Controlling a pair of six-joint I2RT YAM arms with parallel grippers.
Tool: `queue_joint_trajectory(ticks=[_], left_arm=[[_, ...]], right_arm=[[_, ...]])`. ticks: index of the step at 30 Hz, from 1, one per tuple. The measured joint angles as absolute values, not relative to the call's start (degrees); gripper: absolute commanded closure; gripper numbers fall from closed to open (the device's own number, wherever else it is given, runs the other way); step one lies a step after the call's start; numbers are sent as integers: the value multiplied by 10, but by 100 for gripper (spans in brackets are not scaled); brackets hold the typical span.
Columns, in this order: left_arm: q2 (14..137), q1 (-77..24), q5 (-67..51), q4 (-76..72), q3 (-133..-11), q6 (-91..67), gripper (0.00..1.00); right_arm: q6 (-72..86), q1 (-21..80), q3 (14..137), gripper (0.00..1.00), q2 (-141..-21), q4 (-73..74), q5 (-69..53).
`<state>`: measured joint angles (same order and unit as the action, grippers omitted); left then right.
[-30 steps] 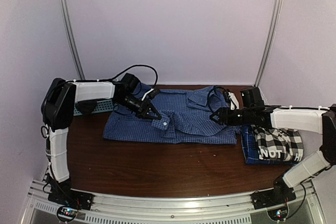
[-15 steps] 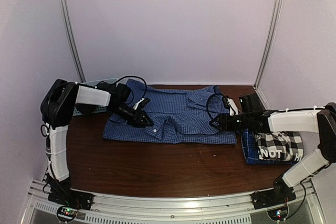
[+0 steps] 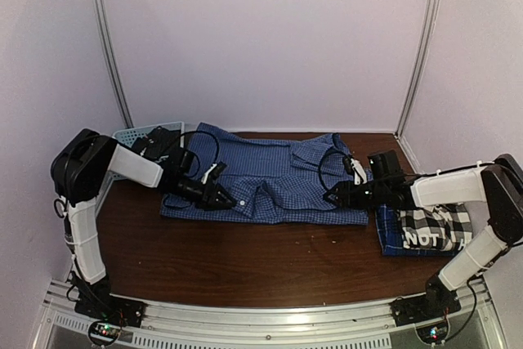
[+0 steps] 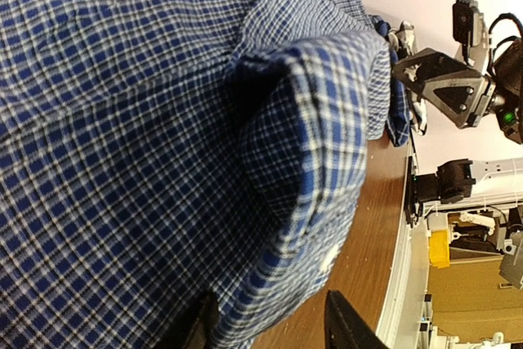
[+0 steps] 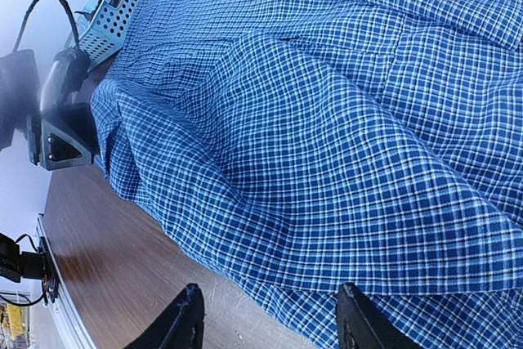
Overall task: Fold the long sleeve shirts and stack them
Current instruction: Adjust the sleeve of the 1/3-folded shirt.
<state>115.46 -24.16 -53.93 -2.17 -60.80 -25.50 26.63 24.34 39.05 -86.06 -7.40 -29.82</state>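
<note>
Top external: the blue fine-check shirt (image 3: 282, 173) is spread on the bench (image 3: 245, 259); left claw (image 3: 221, 199) and right claw (image 3: 331, 195) are seen parted over its lower part.

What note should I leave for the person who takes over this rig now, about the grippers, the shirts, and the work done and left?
Left gripper: open, low at the near-left hem of the blue fine-check shirt.
Right gripper: open, low at that shirt's near-right edge.
Done: the black-and-white plaid shirt lies folded on the darker blue plaid shirt at the right of the table.
Left: the blue fine-check shirt is only partly folded; finish it and put it on the stack.
</note>
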Motion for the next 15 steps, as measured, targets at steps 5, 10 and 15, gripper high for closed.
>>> queue_joint_trajectory(ticks=[5, 10, 15], left_arm=[[1154, -242, -543, -93, -599, -285, 63], [1153, -245, -544, -128, -599, -305, 93], [1127, -246, -538, -78, -608, -295, 100]], right_arm=[[272, 244, 390, 45, -862, -80, -301], [274, 244, 390, 45, -862, -83, -302], [270, 244, 390, 46, -858, -74, -294]])
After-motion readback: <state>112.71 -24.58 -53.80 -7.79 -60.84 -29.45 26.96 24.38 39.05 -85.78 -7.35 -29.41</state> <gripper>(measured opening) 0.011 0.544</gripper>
